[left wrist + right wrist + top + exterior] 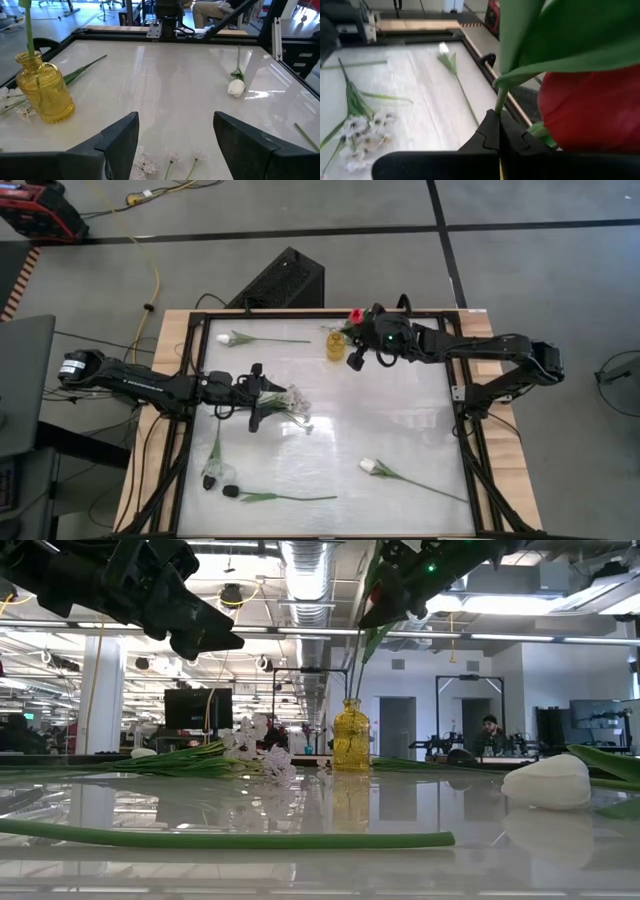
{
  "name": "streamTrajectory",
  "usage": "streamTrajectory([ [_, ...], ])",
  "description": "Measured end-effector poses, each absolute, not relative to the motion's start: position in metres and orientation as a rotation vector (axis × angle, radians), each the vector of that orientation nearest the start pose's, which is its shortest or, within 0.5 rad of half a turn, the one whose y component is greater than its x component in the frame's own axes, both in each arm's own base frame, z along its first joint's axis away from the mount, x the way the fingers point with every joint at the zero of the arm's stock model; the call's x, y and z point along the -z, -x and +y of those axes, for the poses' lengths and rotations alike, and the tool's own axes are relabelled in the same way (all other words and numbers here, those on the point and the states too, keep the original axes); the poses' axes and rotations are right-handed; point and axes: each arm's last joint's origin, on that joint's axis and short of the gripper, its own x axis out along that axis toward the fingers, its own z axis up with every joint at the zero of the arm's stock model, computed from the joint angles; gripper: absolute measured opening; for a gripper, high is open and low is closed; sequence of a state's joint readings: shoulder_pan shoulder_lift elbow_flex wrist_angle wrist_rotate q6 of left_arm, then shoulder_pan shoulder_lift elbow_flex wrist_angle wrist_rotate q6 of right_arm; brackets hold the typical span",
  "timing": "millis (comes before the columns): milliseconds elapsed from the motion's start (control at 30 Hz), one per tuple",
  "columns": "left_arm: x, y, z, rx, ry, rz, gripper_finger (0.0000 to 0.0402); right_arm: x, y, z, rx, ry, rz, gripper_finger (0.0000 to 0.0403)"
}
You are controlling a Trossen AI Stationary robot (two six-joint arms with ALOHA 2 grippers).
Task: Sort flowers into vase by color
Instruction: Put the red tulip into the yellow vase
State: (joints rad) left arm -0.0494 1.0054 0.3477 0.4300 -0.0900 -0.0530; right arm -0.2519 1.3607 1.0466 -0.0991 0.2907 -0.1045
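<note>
The worktop (400,420) is a pale glossy sheet in a dark frame, and both arms are out over it. The right arm reaches in toward the far edge, where the right gripper (372,328) hangs just above the vase (336,345), a squat amber glass jar standing near the middle of that far side. Its jaws are clenched on the green stem of a red tulip (355,314); the wrist view shows the two fingers pinched flat together around the stem with the red bud (590,110) close by. From table height the stem runs down from the gripper into the neck of the jar (350,735), so I'd say the red flower is being seated in the vase right now, and the next thing wanted is a clean release and a straight lift, without dragging the stem back out or tipping the light jar.

The left gripper (258,402) sits over the left-middle part of the worktop, jaws released and spread wide, poised just above the spray of tiny white blossoms (292,402). It holds nothing. If that spray is its target, it needs to come down and close on the thin stems rather than the blossoms.

The rest lie loose: a white tulip (225,337) at the far left, another white tulip (372,467) near the right front, and two black tulips (231,492) near the left front edge.
</note>
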Motion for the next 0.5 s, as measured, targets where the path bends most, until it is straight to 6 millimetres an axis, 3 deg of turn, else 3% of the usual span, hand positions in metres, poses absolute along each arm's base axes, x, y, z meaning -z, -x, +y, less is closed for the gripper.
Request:
streamTrajectory([
  [267,-0.202,-0.203,-0.008,-0.046,0.037,0.226,0.0245,-0.326,-0.302,-0.093,0.528,0.085,0.520,0.0016],
  [500,-0.202,-0.203,-0.008,-0.046,0.058,0.231,0.0245,-0.319,-0.325,-0.100,0.519,0.085,0.616,0.0016],
])
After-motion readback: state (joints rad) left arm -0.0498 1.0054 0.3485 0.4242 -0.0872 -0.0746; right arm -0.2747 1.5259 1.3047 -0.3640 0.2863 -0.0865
